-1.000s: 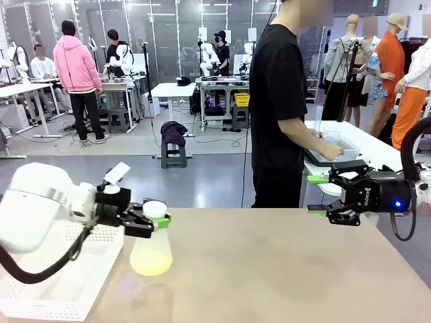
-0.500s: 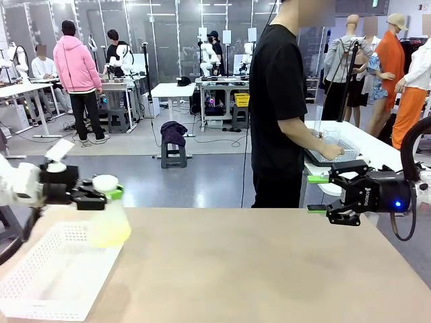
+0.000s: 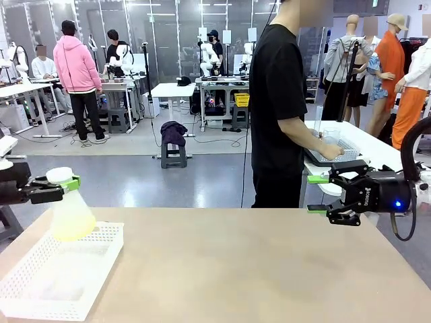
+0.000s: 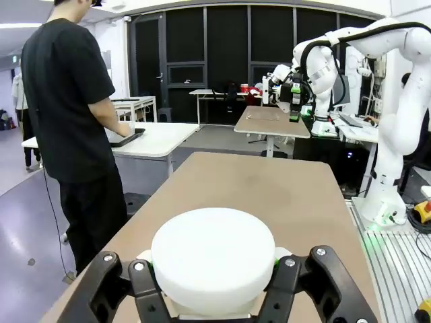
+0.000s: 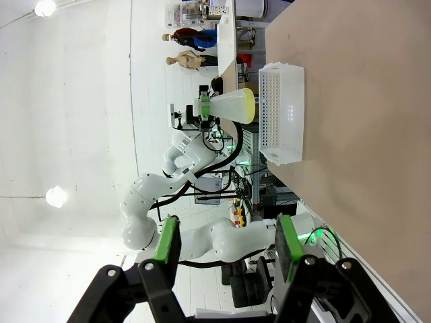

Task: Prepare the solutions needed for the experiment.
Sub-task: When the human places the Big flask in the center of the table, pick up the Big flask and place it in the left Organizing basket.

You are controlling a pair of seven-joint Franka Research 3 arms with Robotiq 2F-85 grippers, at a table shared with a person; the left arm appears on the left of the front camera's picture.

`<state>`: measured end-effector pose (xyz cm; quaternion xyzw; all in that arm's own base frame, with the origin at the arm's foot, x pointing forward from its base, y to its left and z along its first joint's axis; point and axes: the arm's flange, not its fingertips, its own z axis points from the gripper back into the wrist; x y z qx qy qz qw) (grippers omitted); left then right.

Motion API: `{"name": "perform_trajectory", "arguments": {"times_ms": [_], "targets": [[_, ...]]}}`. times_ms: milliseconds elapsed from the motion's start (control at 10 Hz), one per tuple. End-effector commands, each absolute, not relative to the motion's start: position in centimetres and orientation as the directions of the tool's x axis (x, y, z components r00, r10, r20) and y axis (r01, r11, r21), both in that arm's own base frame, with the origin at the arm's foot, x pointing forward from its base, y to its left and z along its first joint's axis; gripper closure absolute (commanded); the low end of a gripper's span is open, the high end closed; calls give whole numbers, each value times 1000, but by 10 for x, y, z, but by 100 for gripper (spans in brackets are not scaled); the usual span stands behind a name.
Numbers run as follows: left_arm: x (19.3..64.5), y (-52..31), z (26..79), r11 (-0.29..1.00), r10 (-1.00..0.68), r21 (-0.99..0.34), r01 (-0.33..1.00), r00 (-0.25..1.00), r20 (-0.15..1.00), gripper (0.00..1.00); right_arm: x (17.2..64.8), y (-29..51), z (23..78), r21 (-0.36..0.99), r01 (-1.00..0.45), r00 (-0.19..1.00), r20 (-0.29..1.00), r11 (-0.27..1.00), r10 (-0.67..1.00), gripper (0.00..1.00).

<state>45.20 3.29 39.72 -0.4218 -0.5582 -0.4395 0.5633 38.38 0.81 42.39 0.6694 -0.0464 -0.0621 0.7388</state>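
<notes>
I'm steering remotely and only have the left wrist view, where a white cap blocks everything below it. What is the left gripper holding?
Observer: The left gripper is shut on the neck of a conical flask with a white cap.
Operator: Anything in the flask?
Observer: Yes, a pale yellow solution sits in its base.
Operator: What is under it?
Observer: A white perforated basket at the table's left end; the flask hangs above its far corner.
Operator: And the right gripper?
Observer: The right gripper is open and empty, hovering above the table's right side.
</notes>
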Motion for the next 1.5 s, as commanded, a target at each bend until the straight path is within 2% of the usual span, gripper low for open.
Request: {"name": "perform_trajectory", "arguments": {"times_ms": [0,600,1300,1400], "targets": [[446,35,389,254,14,-13,967,10,1000,100,383,8,425,996,26,988,-12,90,-153,28],[435,33,327,292,-48,-29,956,45,998,100,383,8,425,996,26,988,-12,90,-153,28],[436,28,292,318,-69,26,948,-4,998,100,383,8,425,996,26,988,-12,90,-153,28],[436,30,291,314,-65,62,947,-44,997,100,383,8,425,996,26,988,-12,90,-153,28]]}}
